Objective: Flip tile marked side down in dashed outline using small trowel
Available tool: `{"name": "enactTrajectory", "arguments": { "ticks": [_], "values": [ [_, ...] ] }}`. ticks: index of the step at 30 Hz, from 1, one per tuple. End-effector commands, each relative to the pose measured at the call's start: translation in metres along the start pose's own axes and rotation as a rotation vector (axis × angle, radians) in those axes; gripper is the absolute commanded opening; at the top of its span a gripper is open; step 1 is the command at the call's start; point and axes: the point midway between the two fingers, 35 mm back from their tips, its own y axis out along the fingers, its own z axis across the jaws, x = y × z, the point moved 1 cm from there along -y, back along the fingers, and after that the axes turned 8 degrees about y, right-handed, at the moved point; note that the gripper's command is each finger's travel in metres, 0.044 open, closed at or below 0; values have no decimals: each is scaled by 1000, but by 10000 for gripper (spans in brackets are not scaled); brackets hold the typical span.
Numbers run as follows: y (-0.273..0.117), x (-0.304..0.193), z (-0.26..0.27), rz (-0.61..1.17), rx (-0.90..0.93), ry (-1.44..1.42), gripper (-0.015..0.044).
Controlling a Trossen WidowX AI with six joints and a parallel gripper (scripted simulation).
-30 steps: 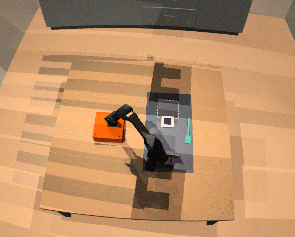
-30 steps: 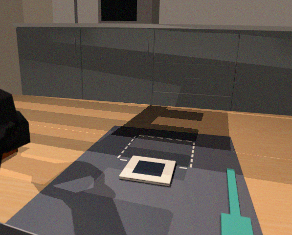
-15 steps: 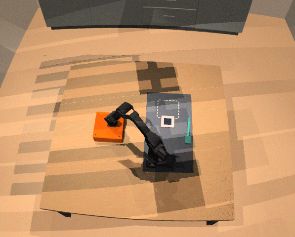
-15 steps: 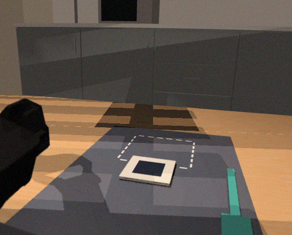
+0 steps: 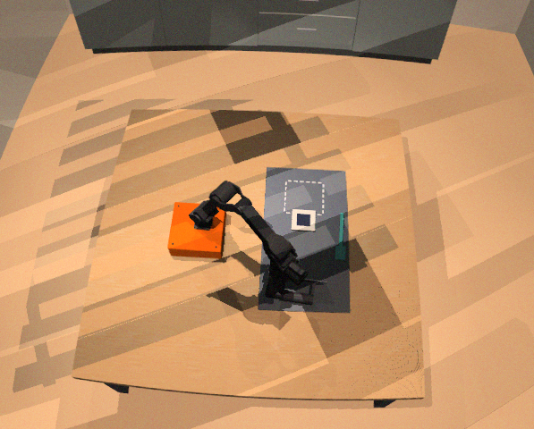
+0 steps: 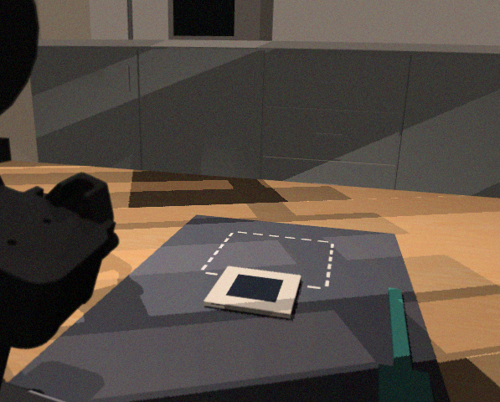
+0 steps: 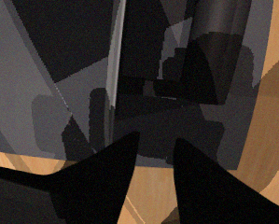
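Note:
The white tile (image 5: 303, 219) (image 6: 253, 291) lies flat on the mat (image 5: 276, 232) (image 6: 224, 346), its dark square face up, overlapping the near side of the dashed outline (image 5: 303, 181) (image 6: 330, 265). What looks like the trowel (image 5: 299, 298) (image 7: 218, 47) is a dark tool with a round handle and a thin pale blade edge, at the mat's near end; only its edge shows at the lower left in the exterior view. My gripper (image 7: 157, 142) is slightly open and empty above that end, short of the handle in the wrist view. Its fingertips are indistinct in the top and exterior views.
A teal tool (image 5: 340, 235) (image 6: 399, 328) with a thin handle and broad flat end lies along the mat's right edge. The orange base block (image 5: 195, 242) is left of the mat. My arm reaches from it across the mat's left edge. Shadows darken the mat.

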Motion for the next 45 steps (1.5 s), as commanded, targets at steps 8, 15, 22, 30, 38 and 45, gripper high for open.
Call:
{"name": "enactTrajectory", "arguments": {
  "ticks": [8,15,22,30,38,45],
  "values": [
    [1,-4,27,-1,7,2,100],
    [1,-6,41,-1,8,3,100],
    [1,-8,58,-1,10,3,100],
    [1,-11,79,-1,12,3,100],
    [0,-10,85,-2,12,-2,100],
    [0,-11,86,-1,12,1,100]
  ]
}}
